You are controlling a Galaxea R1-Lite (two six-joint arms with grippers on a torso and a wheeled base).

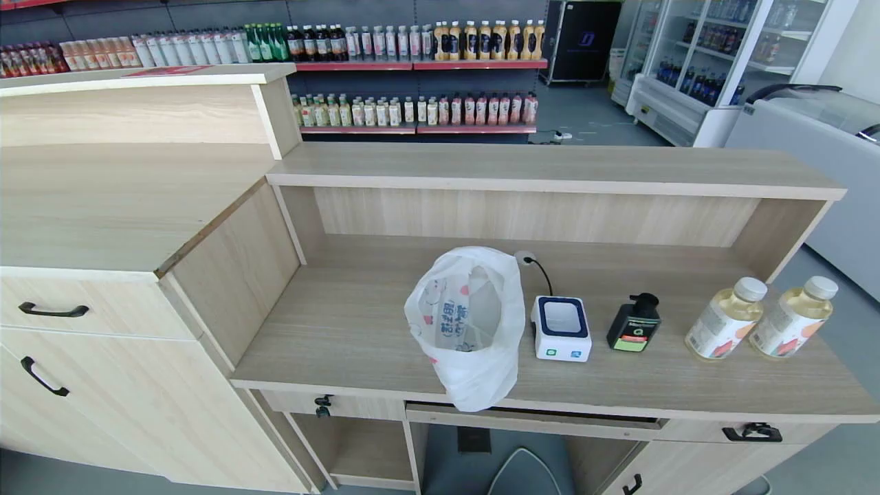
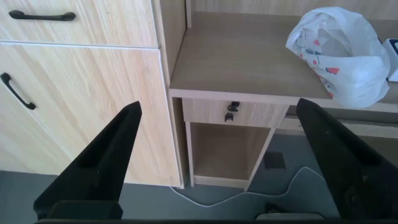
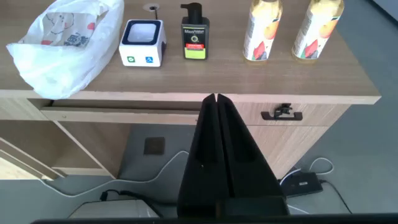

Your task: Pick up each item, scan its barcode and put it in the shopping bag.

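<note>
The bench (image 1: 344,330) is where everything's parked. The shopping bag (image 1: 467,323) is slumped near the front edge with its mouth gaping. It's thin, floppy plastic, so it'd probably be shoved around by any bump.

The inner drink bottle (image 1: 727,318) and outer drink bottle (image 1: 794,316) are stood upright at the right end, just beside each other. They look full, so some weight is expected. They're stiff and smooth, maybe slippery, and best gripped mid-body on the label.

The scanner (image 1: 561,328) is sat just beside the bag. The pump bottle (image 1: 634,323) is placed between the scanner and the drinks, and it should be taken by the body, not the pump.

The left gripper (image 2: 219,104) fingers are spread wide. The right gripper (image 3: 216,98) fingers are pressed together, with nothing held.
</note>
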